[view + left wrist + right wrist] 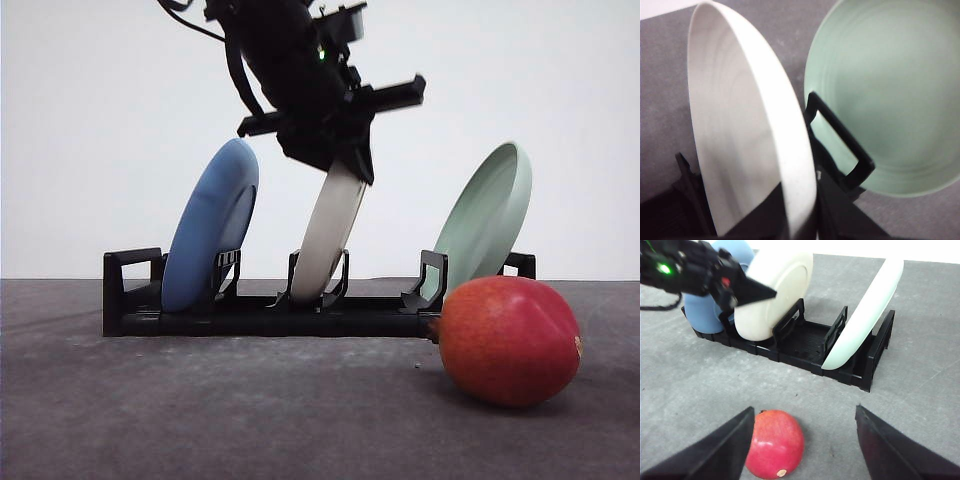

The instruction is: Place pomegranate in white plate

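A black rack (270, 315) is stood on the grey table (200, 420), with a blue plate (208, 225), the white plate (330, 235) and a pale green plate (485, 220) leaned upright in its slots. The white plate's top edge is pinched by the left gripper (345, 165). The pomegranate (508, 340) (nearer the camera) is lain on the table just beside the rack's right end, and the right gripper (802, 440) is seen spread wide above it, apart from it.

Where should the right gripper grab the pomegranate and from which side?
Grip the pomegranate across its round middle, coming down from above. It lies loose on the table in front of the rack, its nub pointing sideways, so the widest smooth sides are free. The right gripper is open but the fruit lies below it, off-centre towards one finger, so it probably needs centring first.
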